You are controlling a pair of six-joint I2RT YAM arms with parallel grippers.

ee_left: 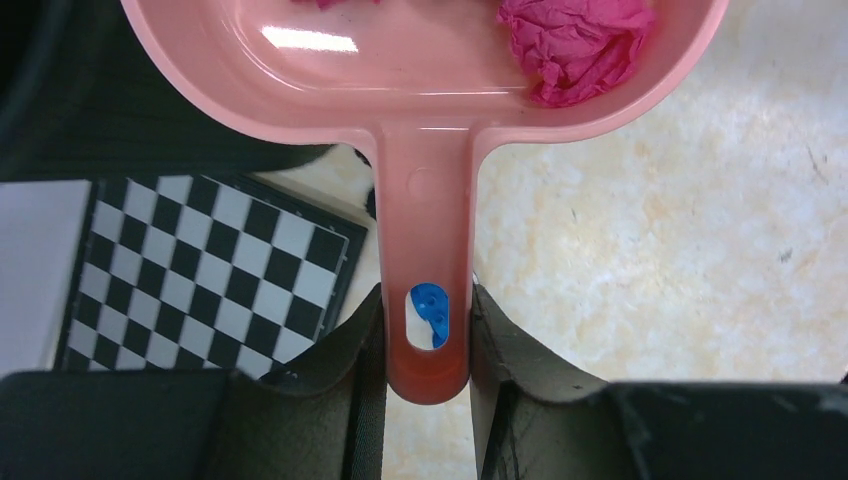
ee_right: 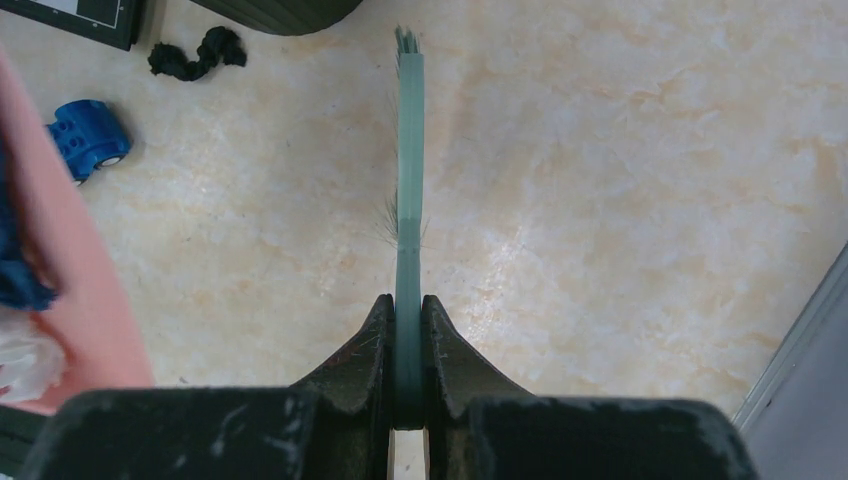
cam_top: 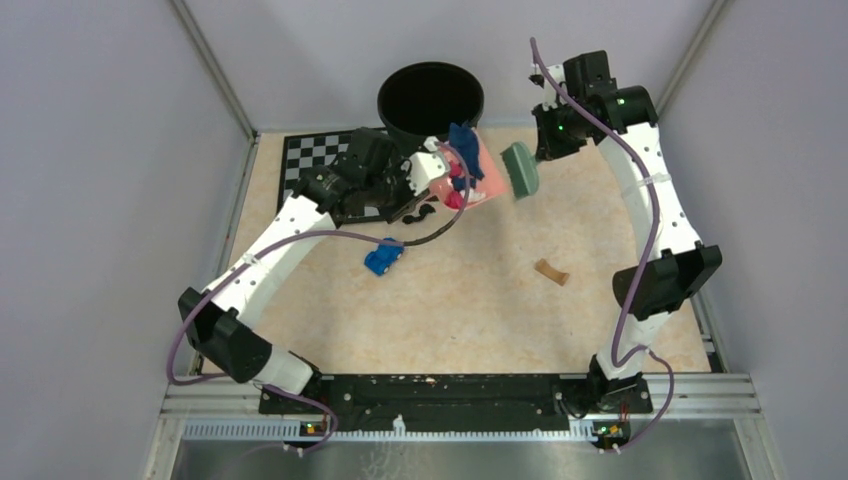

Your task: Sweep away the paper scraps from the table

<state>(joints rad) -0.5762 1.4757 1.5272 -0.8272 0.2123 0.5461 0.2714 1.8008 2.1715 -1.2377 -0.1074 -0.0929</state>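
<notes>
**Progress.** The task is partly complete. Several paper scraps (cam_top: pixel 463 140), blue, pink and white, lie in the dustpan (cam_top: pixel 492 170). The dustpan is held tilted just beside the bin (cam_top: pixel 430 100), and its load appears not yet emptied. Two pieces are left on the tabletop (cam_top: pixel 470 300):
- a tan scrap (cam_top: pixel 551 271) on the right arm's side
- a black scrap (cam_top: pixel 420 213) near the checkerboard mat (cam_top: pixel 310 160)

A blue toy car (cam_top: pixel 384 257) also lies on the tabletop; it is not paper.

**Left jaws.** They are nearly closed, clamped on the end of the dustpan handle (ee_left: pixel 425 230) with one jaw on each side.

**Right jaws.** They are closed to a narrow gap and grip the brush (ee_right: pixel 409 150) by its handle. The brush touches no scrap and is well apart from the tan scrap.
</notes>
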